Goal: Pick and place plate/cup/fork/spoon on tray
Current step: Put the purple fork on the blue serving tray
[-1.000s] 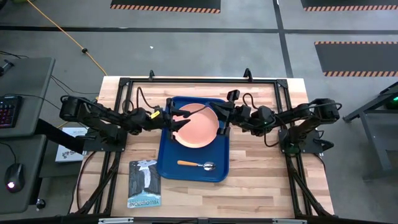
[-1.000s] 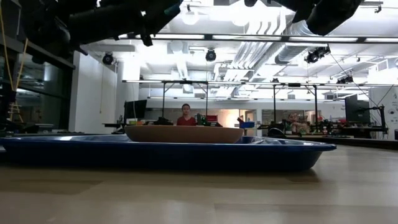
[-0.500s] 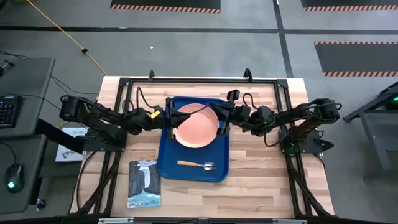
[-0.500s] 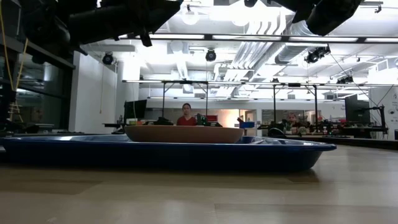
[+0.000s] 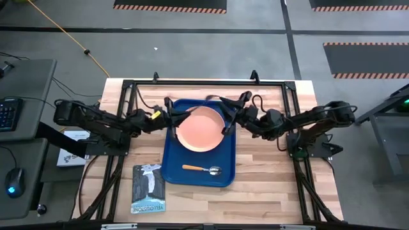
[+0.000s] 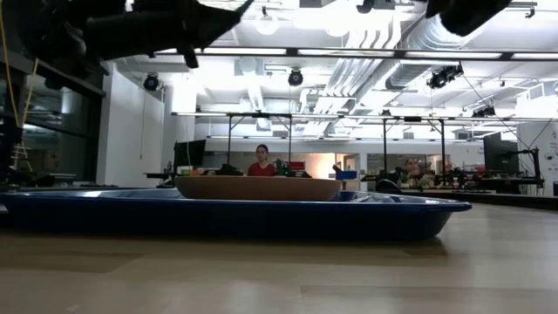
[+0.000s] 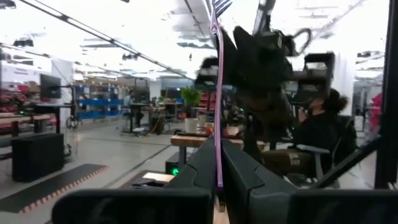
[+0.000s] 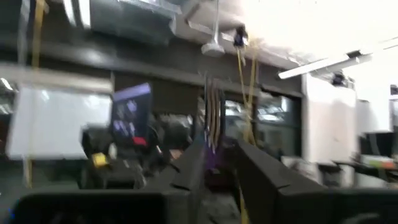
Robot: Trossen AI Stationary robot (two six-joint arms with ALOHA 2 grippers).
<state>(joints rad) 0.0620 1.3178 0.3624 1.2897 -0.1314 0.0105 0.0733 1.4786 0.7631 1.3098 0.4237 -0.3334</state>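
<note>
Your left hand point(image 5: 168, 110) is pinched shut on a thin fork point(image 7: 218, 93) above the tray point(image 5: 171, 167) at the plate's point(image 5: 199, 129) ten o'clock, while your right hand point(image 5: 225, 102), at two o'clock, shows a narrow gap.

The right wrist view is blurred throughout.

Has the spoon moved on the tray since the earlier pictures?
No. In the high view the spoon lies at the same spot near the tray's near rim, below the plate, as before.
</note>
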